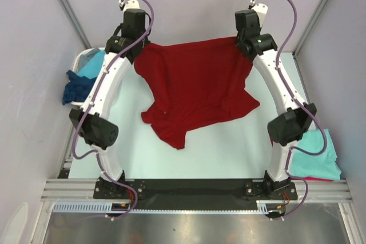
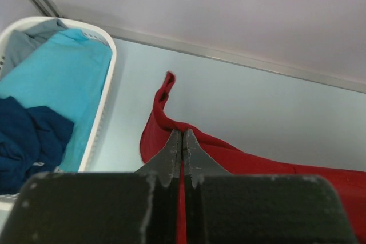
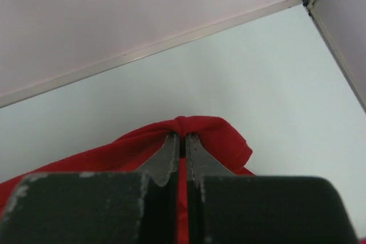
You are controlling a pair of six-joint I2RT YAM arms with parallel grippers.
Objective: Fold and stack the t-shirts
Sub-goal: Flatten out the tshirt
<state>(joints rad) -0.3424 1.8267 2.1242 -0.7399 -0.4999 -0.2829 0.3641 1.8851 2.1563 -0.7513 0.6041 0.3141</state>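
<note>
Pinching one far corner each, the left gripper (image 2: 182, 135) and right gripper (image 3: 184, 138) are clamping the dark red t-shirt (image 1: 197, 87), stretching its far edge between them. Its body is hanging with only its near end lying on the table (image 1: 229, 152), likely being spread for folding.

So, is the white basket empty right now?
No, the left wrist view shows a turquoise shirt and a dark blue shirt lying inside the basket.
</note>
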